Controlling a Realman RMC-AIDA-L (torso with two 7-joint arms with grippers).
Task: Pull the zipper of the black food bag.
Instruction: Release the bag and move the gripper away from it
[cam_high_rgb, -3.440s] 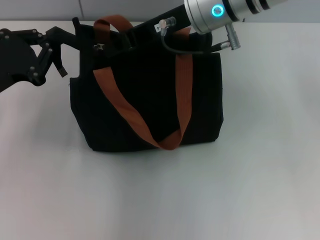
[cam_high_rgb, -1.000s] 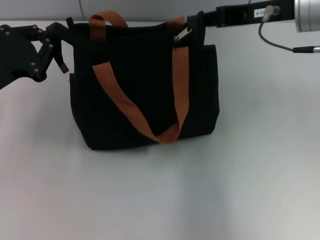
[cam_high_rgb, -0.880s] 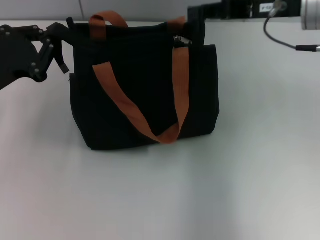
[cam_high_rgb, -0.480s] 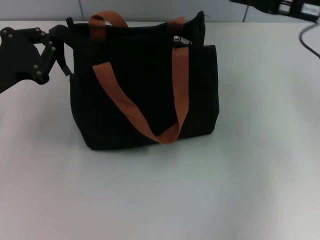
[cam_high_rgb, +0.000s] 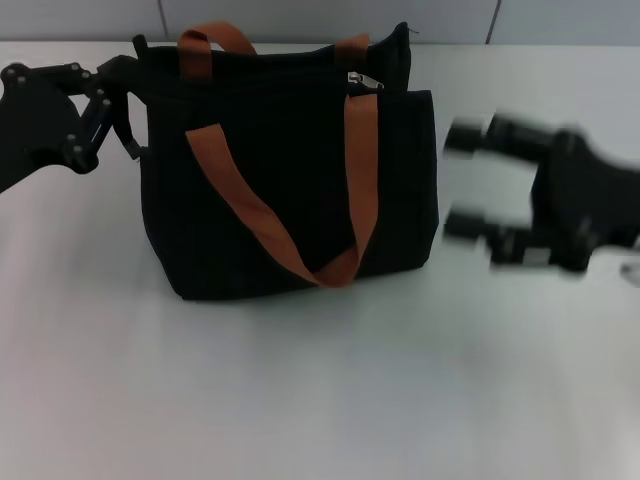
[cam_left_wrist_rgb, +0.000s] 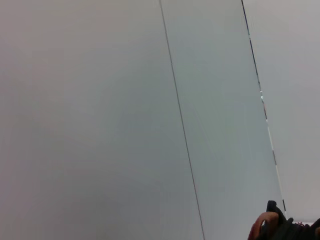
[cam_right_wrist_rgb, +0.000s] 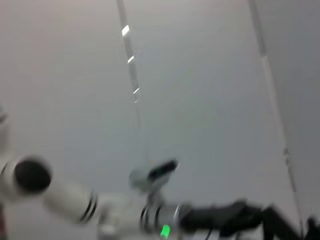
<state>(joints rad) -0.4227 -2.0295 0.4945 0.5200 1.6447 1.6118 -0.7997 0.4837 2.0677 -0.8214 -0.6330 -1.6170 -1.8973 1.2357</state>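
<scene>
Black linkage of the left gripper, at the upper left corner of the black food bag: the fingers meet the bag's edge there, dark on dark, so whether they are clenched on fabric or released cannot be told. The arm behind runs out of the head view.

Black fabric, boxy, the bag stands upright on the white table between the two grippers. Two rust-orange handles: one droops down the front face in a loop, the other arches over the top edge, partly hidden behind it.

Silver metal, the zipper lies at the bag's top edge toward its right end, well apart from the left jaws and above and to the left of the right ones.

Black, blurred, the right gripper hangs just beside the bag's right side, apart from it, jaws spread and holding nothing. Its wrist is cut off at the frame edge.

Left wrist view: only a sliver of handle and bag at the frame's edge.
</scene>
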